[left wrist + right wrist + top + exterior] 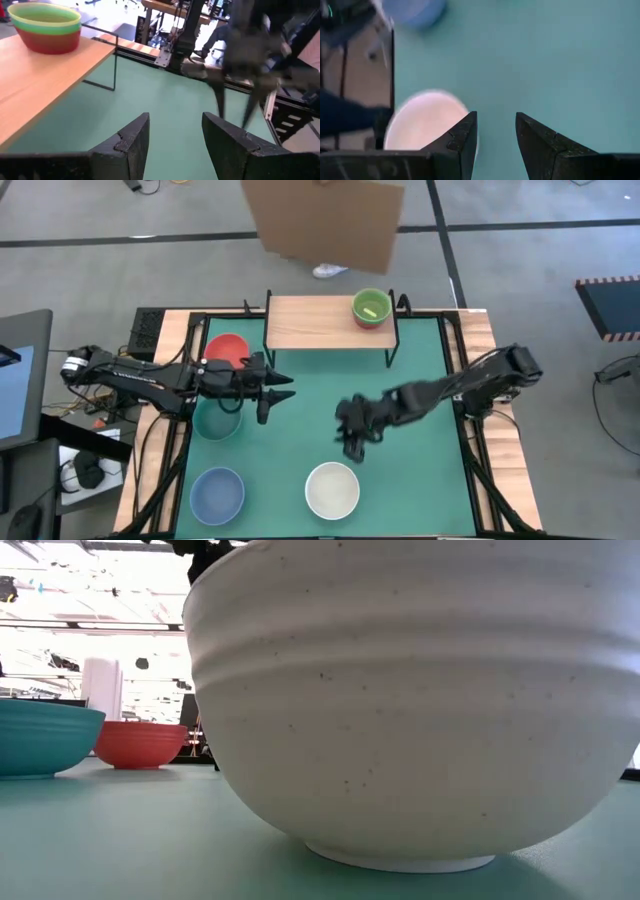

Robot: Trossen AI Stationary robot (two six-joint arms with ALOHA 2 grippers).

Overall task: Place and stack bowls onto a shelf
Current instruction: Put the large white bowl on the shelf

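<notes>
The wood-topped shelf point(320, 323) stands at the mat's far edge. On its right end sits a yellow-green bowl nested in a red bowl point(371, 307), which also shows in the left wrist view point(47, 27). A red bowl point(228, 350), a dark teal bowl point(218, 420), a pale blue bowl point(217, 493) and a white bowl point(332, 489) rest on their bases on the green mat. My left gripper point(275, 394) is open and empty, between the red and teal bowls and the mat's middle. My right gripper point(352, 442) is open and empty, just beyond the white bowl point(422, 120).
A sheet of brown cardboard point(325, 220) and a person's shoe point(330, 271) lie beyond the table's far edge. Bare green mat point(420, 480) lies right of the white bowl. The shelf's left part point(30, 95) is bare wood.
</notes>
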